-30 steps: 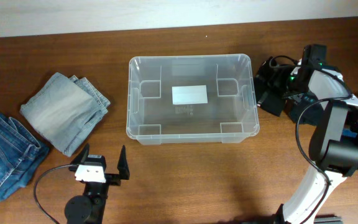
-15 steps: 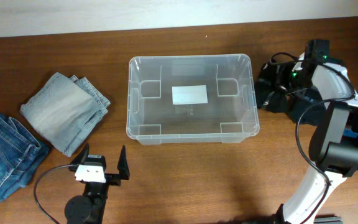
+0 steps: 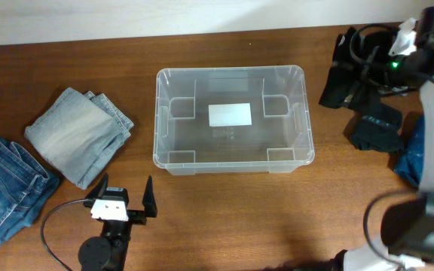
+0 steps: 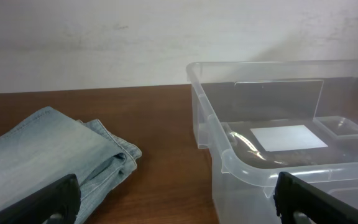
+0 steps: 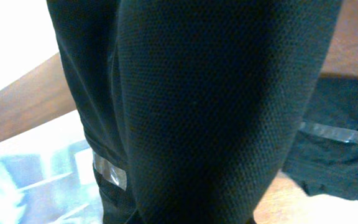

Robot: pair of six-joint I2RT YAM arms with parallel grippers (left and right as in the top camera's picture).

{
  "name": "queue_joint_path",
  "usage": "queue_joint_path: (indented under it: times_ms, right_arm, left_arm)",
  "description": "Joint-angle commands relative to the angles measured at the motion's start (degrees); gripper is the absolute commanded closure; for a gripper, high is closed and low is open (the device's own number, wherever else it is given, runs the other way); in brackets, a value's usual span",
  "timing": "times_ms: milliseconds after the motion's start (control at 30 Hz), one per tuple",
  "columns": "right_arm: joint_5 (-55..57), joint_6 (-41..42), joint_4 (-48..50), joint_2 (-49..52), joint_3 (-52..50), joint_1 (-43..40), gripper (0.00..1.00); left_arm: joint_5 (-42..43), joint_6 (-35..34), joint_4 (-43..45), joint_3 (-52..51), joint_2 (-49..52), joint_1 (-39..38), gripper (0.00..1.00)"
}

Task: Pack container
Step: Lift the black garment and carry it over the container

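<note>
- Right hand: pressed together on black garment. It has risen almost straight up, to the right of the container, and the garment now hangs lifted.
- Container: mid-table, unmoved, white label on its bottom.
- Left hand: spread wide, unchanged, at the near edge.
- Light jeans and dark jeans: folded at left, unmoved.
- Dark cloth: lies on the table near the hanging garment.

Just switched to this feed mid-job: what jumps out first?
The clear plastic rectangular storage bin sits empty in the middle, white label on its bottom. At far right the right gripper is shut on a lifted black fabric garment; folded light-blue jeans lie left of the bin.
</note>
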Motion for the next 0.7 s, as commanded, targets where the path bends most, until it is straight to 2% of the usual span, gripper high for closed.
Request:
queue_joint_path:
  times_ms: [0,133,300,667]
  right_arm:
    - [-7.6,-1.1,-1.4,-6.5,1.6,0.1,0.95]
    - [-10.1,-0.8,-3.0,-12.0,1.6,3.5,0.95]
    - [-9.7,2.6,-3.0,-14.1,1.6,13.7,0.95]
    - [6.8,19.3,2.4,-4.6,1.4,41.1,0.94]
  left_arm:
    - [-0.4,0.9,0.0,-0.5,-0.5,0.3,0.0]
    - [-0.4,0.9,0.0,-0.5,-0.5,0.3,0.01]
    - [-0.4,0.9,0.0,-0.5,-0.5,0.3,0.01]
    - [-0.4,0.9,0.0,-0.5,-0.5,0.3,0.0]
